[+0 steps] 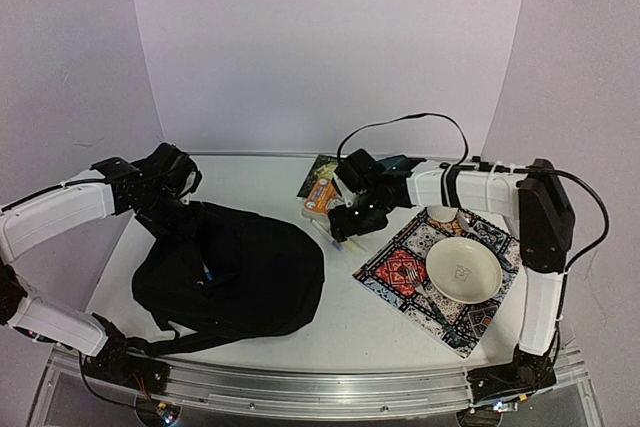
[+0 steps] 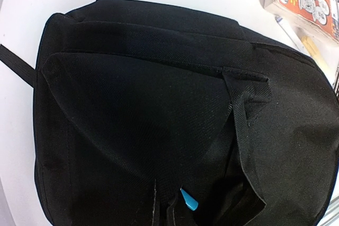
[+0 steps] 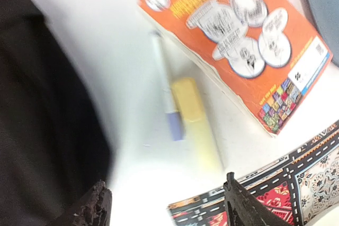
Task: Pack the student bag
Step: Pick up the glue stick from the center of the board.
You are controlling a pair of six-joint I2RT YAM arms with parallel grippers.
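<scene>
From above, the left gripper (image 1: pixel 172 185) sat clenched at the student bag's (image 1: pixel 235 277) far edge, with bare table (image 1: pixel 250 172) beyond it. In the left wrist view, black bag filled the space beneath. In the right wrist view, the right gripper (image 3: pixel 169 207) hung released and empty between the bag's edge and the placemat's (image 3: pixel 296 183) edge. A pen (image 3: pixel 167 96) and a yellow block (image 3: pixel 195 123) lay just ahead.

The white table (image 1: pixel 375 332) carries the student bag (image 1: pixel 235 277), patterned mat (image 1: pixel 400 272), orange book (image 3: pixel 238 46), pen (image 3: pixel 167 88).

The large soft black fabric backpack (image 1: pixel 235 272) shows a small bright-blue tab (image 2: pixel 188 199), and right of it lie an orange softcover book (image 3: pixel 238 41) printed with white discs, a pale-yellow block (image 3: pixel 193 123), and a red-black-white patterned cloth mat (image 1: pixel 400 272) bearing a cream round bowl (image 1: pixel 464 269).
</scene>
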